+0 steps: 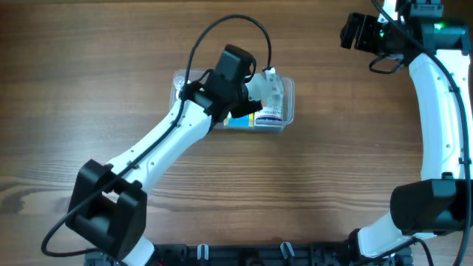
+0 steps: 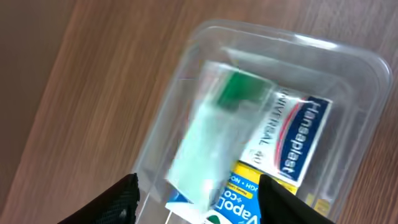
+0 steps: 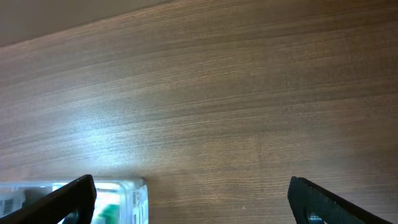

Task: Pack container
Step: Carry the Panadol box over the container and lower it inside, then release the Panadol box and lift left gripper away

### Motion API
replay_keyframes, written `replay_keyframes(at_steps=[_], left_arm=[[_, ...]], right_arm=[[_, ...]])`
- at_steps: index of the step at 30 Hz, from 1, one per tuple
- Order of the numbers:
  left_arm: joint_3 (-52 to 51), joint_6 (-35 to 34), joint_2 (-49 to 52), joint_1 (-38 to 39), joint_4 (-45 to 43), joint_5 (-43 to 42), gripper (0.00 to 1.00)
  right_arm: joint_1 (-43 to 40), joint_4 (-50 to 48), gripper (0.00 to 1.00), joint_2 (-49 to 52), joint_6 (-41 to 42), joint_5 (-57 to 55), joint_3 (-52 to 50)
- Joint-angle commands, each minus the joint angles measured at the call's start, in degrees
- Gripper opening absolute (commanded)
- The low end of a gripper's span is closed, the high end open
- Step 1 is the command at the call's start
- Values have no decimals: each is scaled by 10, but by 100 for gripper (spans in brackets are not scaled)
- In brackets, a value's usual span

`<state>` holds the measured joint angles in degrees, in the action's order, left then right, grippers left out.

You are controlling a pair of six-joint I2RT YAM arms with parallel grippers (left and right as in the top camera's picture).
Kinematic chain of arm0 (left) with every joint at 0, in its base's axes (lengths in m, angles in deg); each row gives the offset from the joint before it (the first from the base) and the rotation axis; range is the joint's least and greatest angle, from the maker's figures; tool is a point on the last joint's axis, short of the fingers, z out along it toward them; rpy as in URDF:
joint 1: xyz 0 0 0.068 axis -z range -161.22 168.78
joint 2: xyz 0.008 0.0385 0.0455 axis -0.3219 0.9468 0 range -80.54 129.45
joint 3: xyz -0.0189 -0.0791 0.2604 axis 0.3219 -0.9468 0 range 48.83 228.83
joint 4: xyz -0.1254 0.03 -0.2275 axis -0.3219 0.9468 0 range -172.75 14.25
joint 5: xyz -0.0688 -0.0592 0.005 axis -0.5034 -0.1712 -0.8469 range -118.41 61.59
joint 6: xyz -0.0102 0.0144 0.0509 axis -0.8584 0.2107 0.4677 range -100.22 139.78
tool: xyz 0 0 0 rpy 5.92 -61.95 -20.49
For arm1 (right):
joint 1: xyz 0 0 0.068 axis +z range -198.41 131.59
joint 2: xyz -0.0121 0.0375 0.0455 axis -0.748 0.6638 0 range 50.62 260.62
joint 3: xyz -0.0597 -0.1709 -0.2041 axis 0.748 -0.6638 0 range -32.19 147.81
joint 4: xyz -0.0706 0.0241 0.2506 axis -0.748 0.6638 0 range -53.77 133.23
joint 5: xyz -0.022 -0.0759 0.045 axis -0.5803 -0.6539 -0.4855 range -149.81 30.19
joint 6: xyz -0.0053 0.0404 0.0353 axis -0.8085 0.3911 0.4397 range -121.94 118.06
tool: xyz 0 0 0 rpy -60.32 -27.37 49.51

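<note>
While the container [image 2: 292,38] sits open, Hansaplast box [image 2: 300,138], white-and-green box [image 2: 214,140] inside

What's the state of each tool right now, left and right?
Left tool: open, over the container, gripping nothing.
Right tool: open, empty, over the table.

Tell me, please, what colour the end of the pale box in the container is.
Green; the end shows best in the left wrist view.

clear container [image 2: 298,38], pale box [image 2: 208,140] with green end, blue-and-yellow box [image 2: 241,198], brown woodgrain table [image 2: 74,93]
</note>
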<state>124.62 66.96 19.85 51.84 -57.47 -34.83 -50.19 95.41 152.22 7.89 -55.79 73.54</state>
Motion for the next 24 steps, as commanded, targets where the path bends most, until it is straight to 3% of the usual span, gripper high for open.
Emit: replay_keyframes(at_steps=[1,6,10,13,16,20,24], left_arm=[[8,37,12,2,0,-19,63],[8,21,0,2,-12,26,68],[9,-98,-57,-2,-51,61,79],[9,-251,-128,-28,-84,187,100],[9,-336,-189,-77,-74,258,100],[8,-433,-249,-188,-39,266,100],[8,-454,-260,-259,-18,264,100]], right_arm=[[0,0,100,-1,7,-1,4],[0,0,100,-1,7,-1,4],[0,0,100,-1,7,-1,4],[0,0,100,-1,7,-1,4],[0,0,100,-1,7,-1,4],[0,0,100,-1,7,-1,4],[0,0,100,-1,7,-1,4]])
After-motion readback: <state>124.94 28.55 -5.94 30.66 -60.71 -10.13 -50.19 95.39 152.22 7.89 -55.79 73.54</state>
